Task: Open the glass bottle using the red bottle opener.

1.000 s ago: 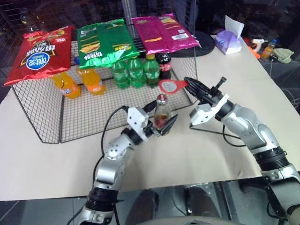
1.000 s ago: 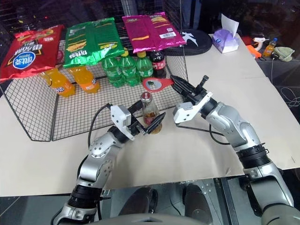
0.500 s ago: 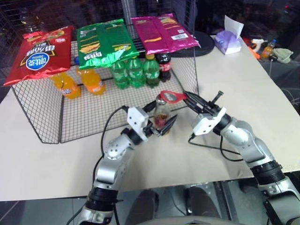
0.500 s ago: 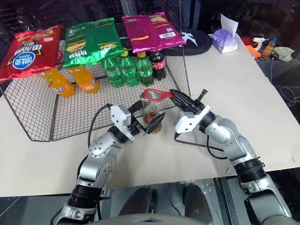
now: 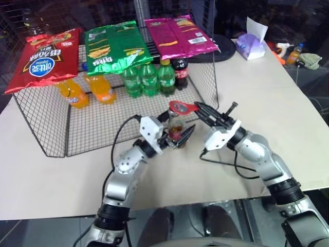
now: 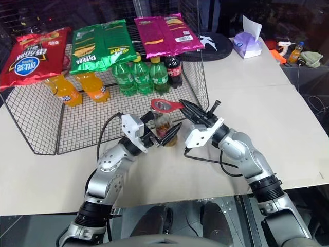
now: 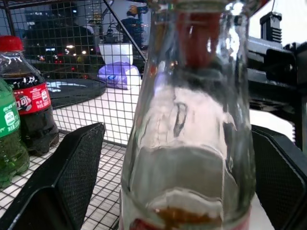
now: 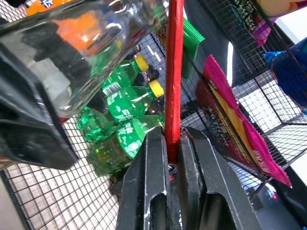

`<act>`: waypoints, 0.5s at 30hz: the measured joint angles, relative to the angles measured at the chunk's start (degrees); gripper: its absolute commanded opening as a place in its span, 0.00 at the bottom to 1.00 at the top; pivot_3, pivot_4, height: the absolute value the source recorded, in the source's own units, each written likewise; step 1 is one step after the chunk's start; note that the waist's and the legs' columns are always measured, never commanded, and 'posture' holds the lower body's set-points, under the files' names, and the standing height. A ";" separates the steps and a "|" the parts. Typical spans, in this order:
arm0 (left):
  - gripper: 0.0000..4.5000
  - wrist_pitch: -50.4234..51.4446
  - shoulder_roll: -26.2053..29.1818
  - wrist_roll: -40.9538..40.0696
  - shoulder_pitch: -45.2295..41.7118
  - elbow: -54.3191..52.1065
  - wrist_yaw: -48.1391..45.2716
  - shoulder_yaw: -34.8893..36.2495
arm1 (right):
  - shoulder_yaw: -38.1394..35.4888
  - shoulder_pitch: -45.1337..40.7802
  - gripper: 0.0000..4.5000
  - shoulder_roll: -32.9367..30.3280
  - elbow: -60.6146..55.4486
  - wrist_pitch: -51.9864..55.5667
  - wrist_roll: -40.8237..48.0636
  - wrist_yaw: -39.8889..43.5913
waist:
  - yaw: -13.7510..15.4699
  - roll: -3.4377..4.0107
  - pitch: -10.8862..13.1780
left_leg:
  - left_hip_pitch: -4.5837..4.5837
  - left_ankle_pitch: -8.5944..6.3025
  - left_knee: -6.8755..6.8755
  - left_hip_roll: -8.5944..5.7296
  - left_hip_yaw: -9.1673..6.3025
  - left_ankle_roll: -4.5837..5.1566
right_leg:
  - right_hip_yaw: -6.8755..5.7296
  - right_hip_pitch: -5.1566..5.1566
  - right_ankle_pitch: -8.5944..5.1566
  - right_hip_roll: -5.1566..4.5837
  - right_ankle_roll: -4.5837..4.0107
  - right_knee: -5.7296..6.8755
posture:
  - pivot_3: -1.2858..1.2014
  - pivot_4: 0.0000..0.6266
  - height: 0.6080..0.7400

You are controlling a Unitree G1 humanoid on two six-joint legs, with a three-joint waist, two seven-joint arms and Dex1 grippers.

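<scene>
Near the table's [image 5: 267, 103] middle, by the wire rack's front edge, the left gripper [image 5: 176, 138] grasps the upright glass bottle [image 5: 176, 125]; the right gripper [image 5: 201, 110], clenched on the red bottle opener [image 5: 183, 107], holds its ring level over the cap.

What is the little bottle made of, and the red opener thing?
The glass bottle looks like clear, shiny glass: you see straight through it, with bright reflections. The red bottle opener is thin, flat and glossy red, perhaps painted metal or hard plastic; the look leaves that open.
</scene>
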 measured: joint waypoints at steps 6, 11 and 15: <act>0.99 0.11 -0.15 0.00 -1.04 0.00 0.07 0.00 | 0.00 0.06 0.00 -0.33 0.36 -0.58 -0.91 -0.50 | -0.03 0.00 0.00 | 0.00 0.00 0.00 0.00 0.00 0.00 | 0.00 0.00 0.00 0.00 0.00 0.00 | 0.52 0.24 1.00; 0.99 0.11 -0.40 0.05 -1.18 0.02 0.12 -0.01 | -0.04 0.04 0.00 -1.19 0.76 -1.53 -1.63 -0.98 | -0.02 0.00 -0.01 | 0.01 0.00 0.00 0.00 0.00 0.00 | 0.00 0.01 0.00 0.00 0.00 0.01 | 0.52 0.24 1.00; 0.99 0.05 -1.03 0.49 -2.06 1.17 0.42 -0.02 | -0.30 -0.26 0.00 -1.41 1.44 -1.56 -1.64 -1.56 | 0.00 0.00 -0.01 | 0.04 0.00 0.02 -0.01 0.01 0.00 | 0.00 0.06 0.00 0.00 0.00 0.01 | 0.52 0.24 1.00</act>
